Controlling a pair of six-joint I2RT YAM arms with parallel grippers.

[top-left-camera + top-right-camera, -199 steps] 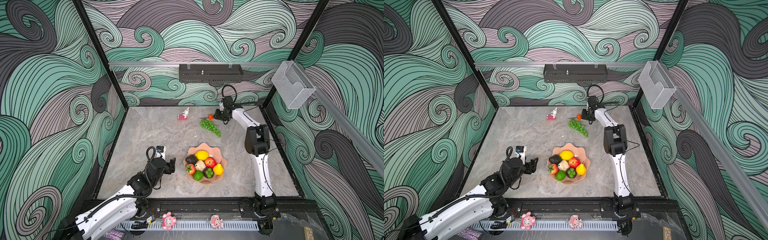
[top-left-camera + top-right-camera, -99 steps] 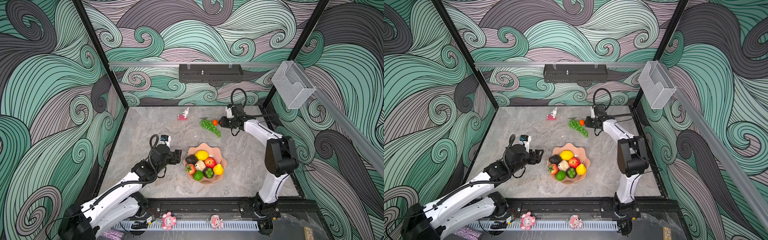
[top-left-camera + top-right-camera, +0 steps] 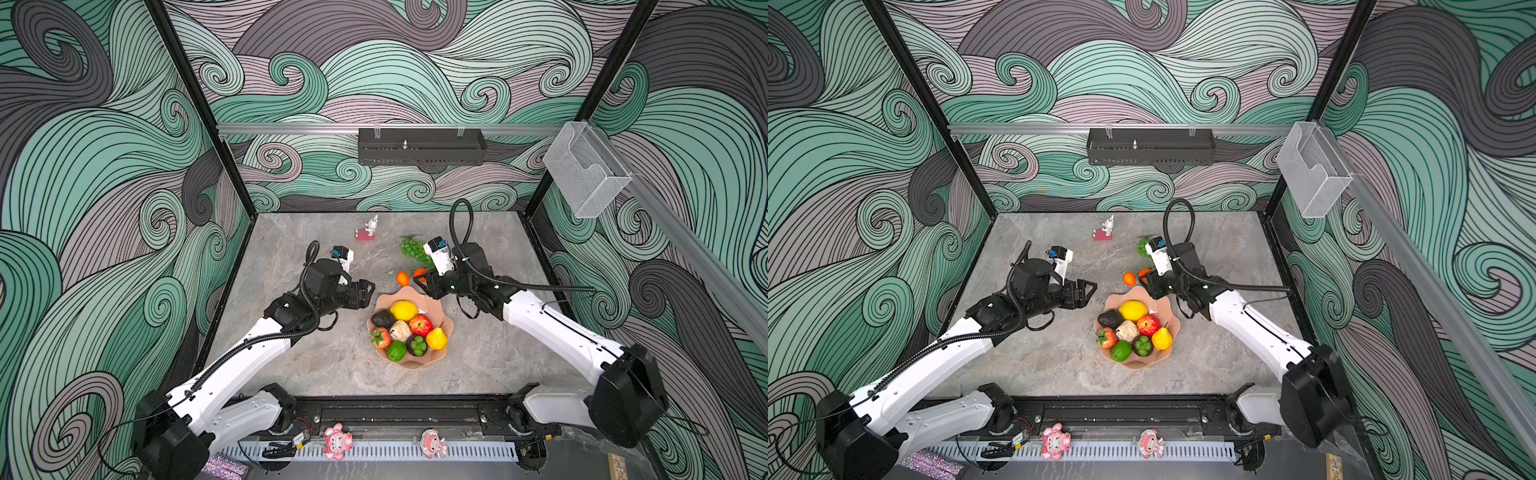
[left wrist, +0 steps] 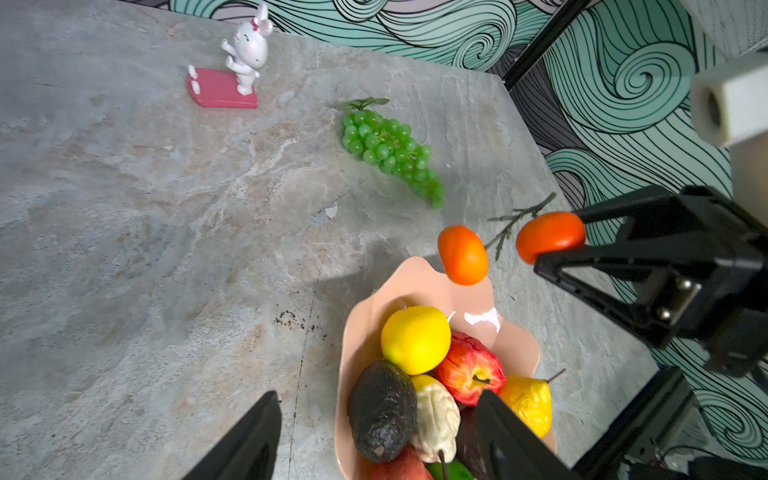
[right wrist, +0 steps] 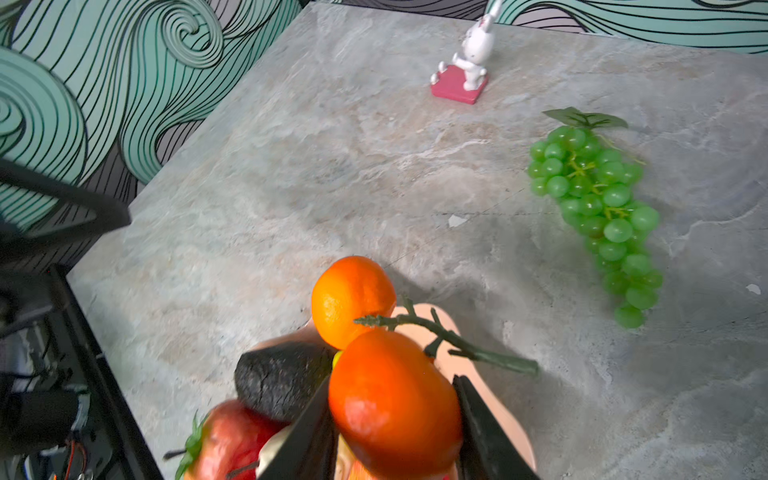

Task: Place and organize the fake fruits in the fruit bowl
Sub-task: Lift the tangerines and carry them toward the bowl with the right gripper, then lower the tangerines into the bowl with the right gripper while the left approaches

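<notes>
Oranges (image 5: 353, 299), a twig-joined pair probably light, hard and slippery, are hovering at the fruit bowl's (image 4: 419, 282) far rim as I am pinching one across its middle in the right gripper (image 5: 392, 415), left gripper (image 3: 368, 293) idling spread beside the bowl.

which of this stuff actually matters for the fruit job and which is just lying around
Part of the job:
- fruit bowl
- lemon and the other fruits beside it in the bowl
- paired oranges, held in the right hand
- grape bunch, not yet in the bowl

Just lying about:
- rabbit figurine
- pink dolls
- clear wall basket
- black shelf
</notes>
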